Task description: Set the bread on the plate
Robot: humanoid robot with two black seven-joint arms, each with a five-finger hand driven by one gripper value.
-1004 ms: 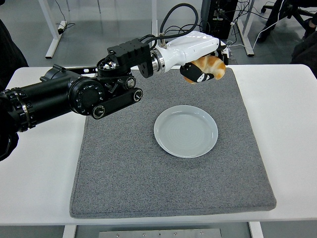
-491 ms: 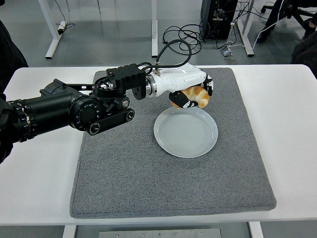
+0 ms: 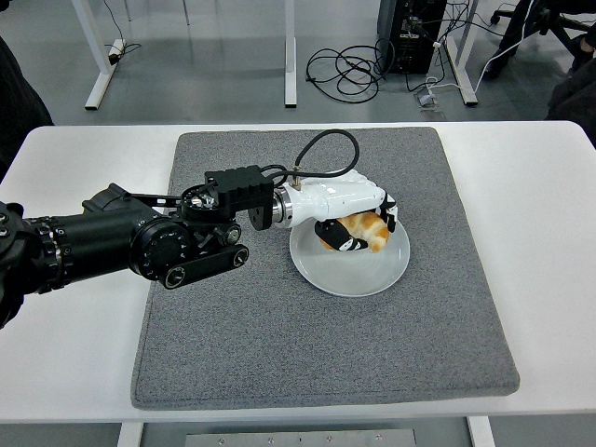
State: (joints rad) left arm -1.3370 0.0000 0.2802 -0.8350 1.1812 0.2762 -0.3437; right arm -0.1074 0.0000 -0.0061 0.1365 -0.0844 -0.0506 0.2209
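Where seen from the head view: white counter (image 3: 84, 363) carrying a grey mat (image 3: 279, 354) across its middle. On the mat, right of centre, a pale blue-grey plate (image 3: 358, 277), upright and flat. Over the plate's far half, the left robot hand (image 3: 358, 226), white-cased, reaching in from the left on a black arm (image 3: 112, 247) with a cable looped above the wrist. Fingers curled around a golden-brown bread (image 3: 365, 230), holding it from above and the sides. Bread low over the plate's inner surface, within the rim; cannot tell whether touching the plate or just clear of it. Nothing else noted in the plate; near half bare. Right robot hand not visible. Beyond the counter's far edge: grey floor, white table legs (image 3: 93, 51), a tangle of black cables (image 3: 349, 70). Dark shape at the top right corner, partly cut off, not identifiable.
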